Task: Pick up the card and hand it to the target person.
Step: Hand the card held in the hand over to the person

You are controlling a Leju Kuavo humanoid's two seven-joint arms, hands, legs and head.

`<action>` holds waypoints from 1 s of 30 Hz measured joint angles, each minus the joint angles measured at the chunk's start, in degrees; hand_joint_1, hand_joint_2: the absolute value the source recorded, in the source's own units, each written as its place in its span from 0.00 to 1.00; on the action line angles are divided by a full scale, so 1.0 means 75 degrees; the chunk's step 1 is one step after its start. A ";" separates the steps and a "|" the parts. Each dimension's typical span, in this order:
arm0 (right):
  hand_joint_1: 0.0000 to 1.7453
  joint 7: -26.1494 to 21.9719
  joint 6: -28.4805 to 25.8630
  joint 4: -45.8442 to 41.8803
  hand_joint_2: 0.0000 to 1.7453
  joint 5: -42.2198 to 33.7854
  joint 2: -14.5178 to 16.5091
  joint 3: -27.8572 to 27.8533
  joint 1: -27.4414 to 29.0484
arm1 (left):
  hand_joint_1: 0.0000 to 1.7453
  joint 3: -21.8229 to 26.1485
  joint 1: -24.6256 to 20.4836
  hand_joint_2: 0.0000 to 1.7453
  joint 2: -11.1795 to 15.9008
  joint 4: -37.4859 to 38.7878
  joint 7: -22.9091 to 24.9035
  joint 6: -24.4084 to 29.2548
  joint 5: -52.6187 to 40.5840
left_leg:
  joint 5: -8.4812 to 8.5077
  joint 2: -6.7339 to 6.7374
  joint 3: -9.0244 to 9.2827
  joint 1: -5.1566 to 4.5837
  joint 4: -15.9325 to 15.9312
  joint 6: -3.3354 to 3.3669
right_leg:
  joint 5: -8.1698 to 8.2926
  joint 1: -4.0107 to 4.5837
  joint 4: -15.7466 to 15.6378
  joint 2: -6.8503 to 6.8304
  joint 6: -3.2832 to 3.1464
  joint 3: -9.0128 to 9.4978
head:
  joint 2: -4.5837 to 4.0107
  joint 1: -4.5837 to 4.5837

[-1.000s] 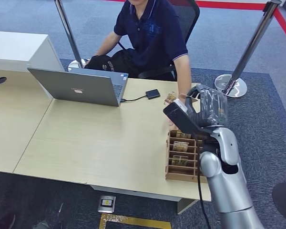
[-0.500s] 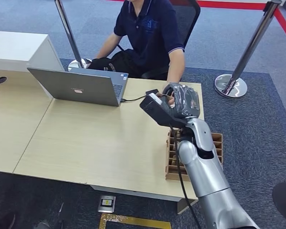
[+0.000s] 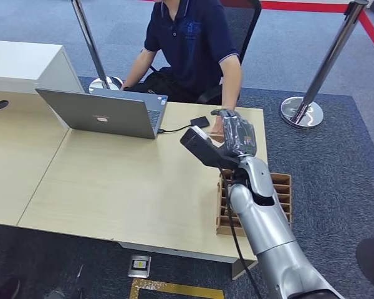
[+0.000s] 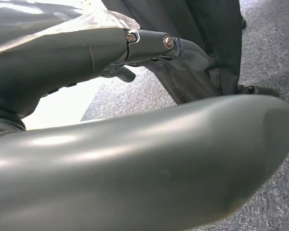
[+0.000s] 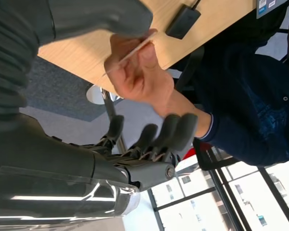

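Right wrist view: person's hand (image 5: 141,77) now pinches card (image 5: 130,54); right robot hand (image 5: 110,130) spread open, empty.

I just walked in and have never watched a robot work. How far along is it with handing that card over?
Nearly finished. The card is already off the table and at the seated person. Right now the person's hand pinches it beside the right hand's thumb. The robot has let go. Left: draw the arm back.
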 joint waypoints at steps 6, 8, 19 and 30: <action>0.00 0.0039 -0.0532 -0.0108 0.00 -0.0018 -0.0050 0.0000 0.0092 | 0.00 0.0000 0.0003 0.00 -0.0001 0.0000 -0.0003 0.0000 0.0009 | 0.0000 0.0001 0.0001 0.0000 0.0001 0.0000 | 0.0000 0.0000 -0.0001 0.0000 0.0000 -0.0002 | 0.0000 0.0000; 0.00 0.0106 -0.0771 -0.0345 0.00 0.0018 -0.0111 -0.0006 0.0245 | 0.00 0.0000 0.0005 0.00 -0.0002 0.0000 -0.0006 0.0000 0.0047 | 0.0000 -0.0001 0.0001 0.0000 0.0002 0.0000 | 0.0000 0.0000 -0.0004 0.0000 0.0000 -0.0003 | 0.0000 0.0001; 0.00 0.0194 -0.3243 -0.4981 0.00 0.0909 -0.0611 -0.1590 0.3530 | 0.00 0.0009 0.0059 0.00 -0.0031 0.0007 0.0031 -0.0022 0.0172 | -0.0015 -0.0015 -0.0019 -0.0002 0.0000 0.0004 | -0.0007 -0.0002 -0.0023 0.0001 0.0006 -0.0019 | 0.0000 0.0001; 0.00 -0.3500 -0.3513 -0.7677 0.00 -0.4440 0.0371 -0.7046 0.5284 | 0.00 0.0017 0.0067 0.00 -0.0107 0.0024 -0.0043 -0.0085 0.0071 | -0.0019 -0.0021 -0.0005 -0.0004 -0.0004 0.0004 | -0.0010 -0.0005 -0.0028 0.0000 0.0006 -0.0005 | 0.0000 0.0001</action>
